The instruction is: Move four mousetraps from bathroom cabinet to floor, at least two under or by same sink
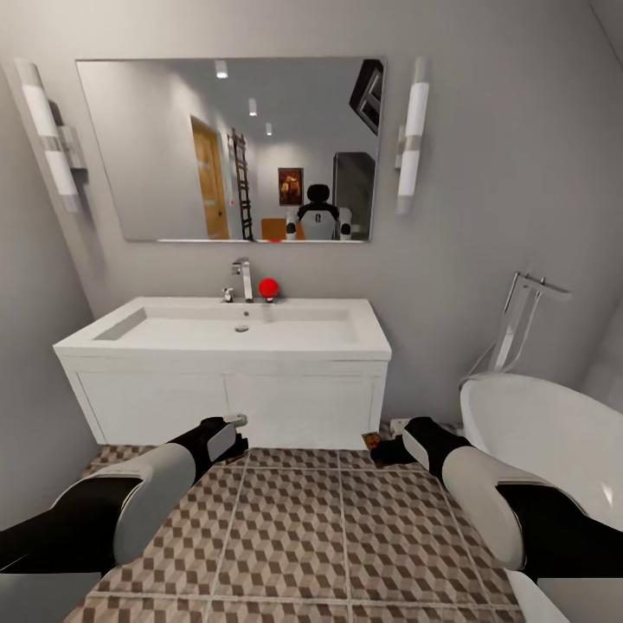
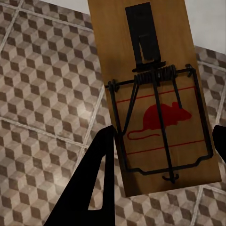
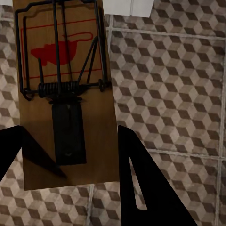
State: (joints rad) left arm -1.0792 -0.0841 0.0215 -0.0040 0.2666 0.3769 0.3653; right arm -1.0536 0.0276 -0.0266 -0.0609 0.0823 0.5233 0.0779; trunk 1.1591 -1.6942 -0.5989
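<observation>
Each of my grippers holds a mousetrap, a small brown wooden board with black wire parts and a red mouse print. My left gripper [image 1: 232, 431] [image 2: 160, 155] is shut on one mousetrap [image 2: 155, 94], its black fingers [image 2: 96, 179] pressed to the board's long edges. My right gripper [image 1: 387, 448] [image 3: 70, 155] is shut on another mousetrap [image 1: 374, 441] [image 3: 66, 94]. Both traps hang well above the cube-patterned bathroom floor [image 1: 303, 528] [image 2: 42, 94] [image 3: 174, 94], right in front of the white vanity under the bathroom sink [image 1: 242, 333]. The cabinet is out of view.
The white vanity [image 1: 173, 407] fills the wall ahead, with a chrome tap [image 1: 245, 279], a red ball [image 1: 269, 287] and a mirror [image 1: 173, 147] above. A white bathtub [image 1: 554, 441] stands at the right. A grey wall closes the left side.
</observation>
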